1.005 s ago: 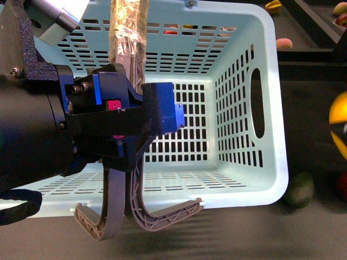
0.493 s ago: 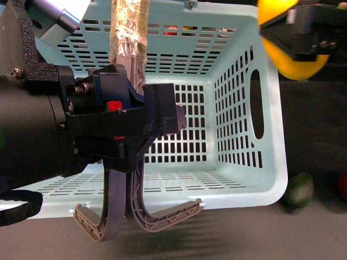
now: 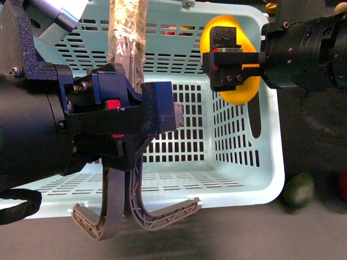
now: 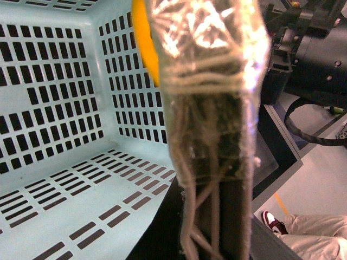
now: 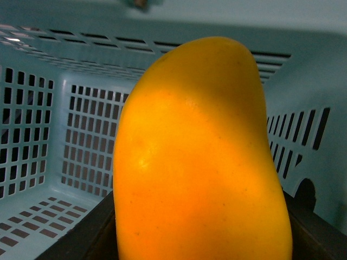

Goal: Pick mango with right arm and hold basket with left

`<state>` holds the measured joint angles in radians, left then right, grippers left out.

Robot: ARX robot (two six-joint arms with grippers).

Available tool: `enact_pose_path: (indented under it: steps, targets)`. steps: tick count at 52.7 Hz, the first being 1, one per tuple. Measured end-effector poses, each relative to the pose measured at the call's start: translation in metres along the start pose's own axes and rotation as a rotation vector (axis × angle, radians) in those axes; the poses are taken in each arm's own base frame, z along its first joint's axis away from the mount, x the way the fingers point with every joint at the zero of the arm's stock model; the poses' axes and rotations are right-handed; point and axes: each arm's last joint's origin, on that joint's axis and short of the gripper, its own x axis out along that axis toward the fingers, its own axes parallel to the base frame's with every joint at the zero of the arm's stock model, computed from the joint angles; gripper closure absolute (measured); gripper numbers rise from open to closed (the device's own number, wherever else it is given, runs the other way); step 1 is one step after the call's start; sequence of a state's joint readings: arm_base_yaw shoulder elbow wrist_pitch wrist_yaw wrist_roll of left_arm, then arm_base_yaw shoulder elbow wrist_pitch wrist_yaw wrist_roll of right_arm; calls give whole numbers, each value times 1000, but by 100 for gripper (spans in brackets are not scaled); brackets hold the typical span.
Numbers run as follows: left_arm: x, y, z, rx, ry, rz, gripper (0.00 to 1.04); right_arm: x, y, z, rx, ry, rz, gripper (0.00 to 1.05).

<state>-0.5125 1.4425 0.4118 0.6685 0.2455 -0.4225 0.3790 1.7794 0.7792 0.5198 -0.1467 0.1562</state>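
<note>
The mango (image 3: pixel 234 93) is bright yellow and hangs over the right inner side of the light-blue slotted basket (image 3: pixel 269 162), above its floor. My right gripper (image 3: pixel 230 59) reaches in from the right and is shut on it. In the right wrist view the mango (image 5: pixel 200 157) fills the picture between the dark jaws of the right gripper (image 5: pixel 200 241), with the basket wall (image 5: pixel 49 141) behind. My left gripper (image 3: pixel 126 59), black with blue blocks, is shut on the basket at its left side. Its tape-wrapped finger (image 4: pixel 214 108) lies along the basket (image 4: pixel 59 135), with a mango sliver (image 4: pixel 146 43) behind.
A dull dark-green fruit (image 3: pixel 298 189) and a red fruit (image 3: pixel 342 185) lie on the dark table right of the basket. More fruit (image 3: pixel 272 6) shows at the far top right. A person's shoe (image 4: pixel 274 223) shows on the floor in the left wrist view.
My right gripper has carried the mango from the right edge up and then leftward, over the basket's right wall into its opening. The left arm and basket have barely moved.
</note>
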Motion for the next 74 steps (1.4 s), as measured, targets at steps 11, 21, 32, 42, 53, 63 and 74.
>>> enact_pose_path:
  steps: [11,21,32,42,53,63,74]
  targets:
    - [0,0,0,3,0,2,96,-15,4,16,14,-91,-33,8]
    - [0,0,-1,-13,3,4,96,-70,1,31,54,-248,-137,8]
    - [1,0,-1,-9,3,3,96,-161,-16,9,208,-399,-359,8]
    - [1,0,-1,-8,5,0,96,-202,-26,-20,359,-492,-552,8]
    - [1,0,-1,-4,4,0,96,-208,-25,-21,387,-528,-555,8]
    - [0,0,-1,-6,3,2,96,-208,-28,-25,259,-556,-453,19]
    - [0,0,-1,-6,3,3,96,-216,-34,-44,-32,-530,-465,52]
